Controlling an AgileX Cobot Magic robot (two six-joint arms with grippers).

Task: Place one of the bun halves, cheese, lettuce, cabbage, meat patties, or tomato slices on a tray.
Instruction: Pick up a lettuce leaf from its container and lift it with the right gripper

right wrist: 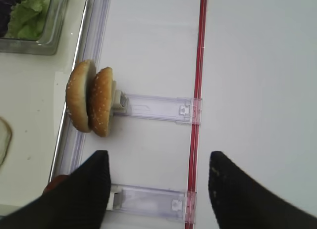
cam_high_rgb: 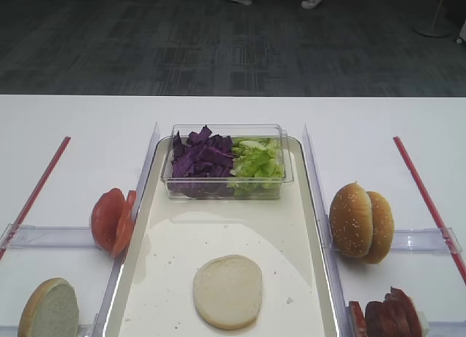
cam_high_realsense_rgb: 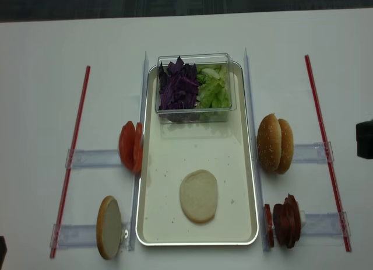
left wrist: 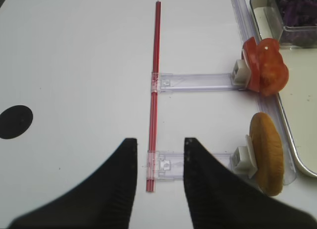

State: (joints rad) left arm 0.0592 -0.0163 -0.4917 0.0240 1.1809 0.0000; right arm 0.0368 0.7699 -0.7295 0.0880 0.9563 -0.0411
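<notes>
A pale bun half (cam_high_rgb: 227,290) lies cut face up on the cream tray (cam_high_rgb: 164,279). Two sesame bun halves (right wrist: 90,101) stand on edge right of the tray, with meat patties (cam_high_realsense_rgb: 285,220) nearer the front. On the left stand tomato slices (left wrist: 265,68) and another bun half (left wrist: 267,152). Purple cabbage (cam_high_rgb: 200,159) and lettuce (cam_high_rgb: 255,162) fill a box. No cheese is in view. My right gripper (right wrist: 158,157) hangs open and empty over the table right of the sesame buns. My left gripper (left wrist: 159,142) is open and empty above a red strip, left of the bun half.
A clear plastic box (cam_high_rgb: 227,184) sits at the tray's far end. Red strips (cam_high_rgb: 422,191) (cam_high_rgb: 36,188) run along both sides, joined to clear holders (cam_high_rgb: 426,240) that prop the food. Clear rails (cam_high_rgb: 314,177) flank the tray. A black spot (left wrist: 15,121) marks the table at far left.
</notes>
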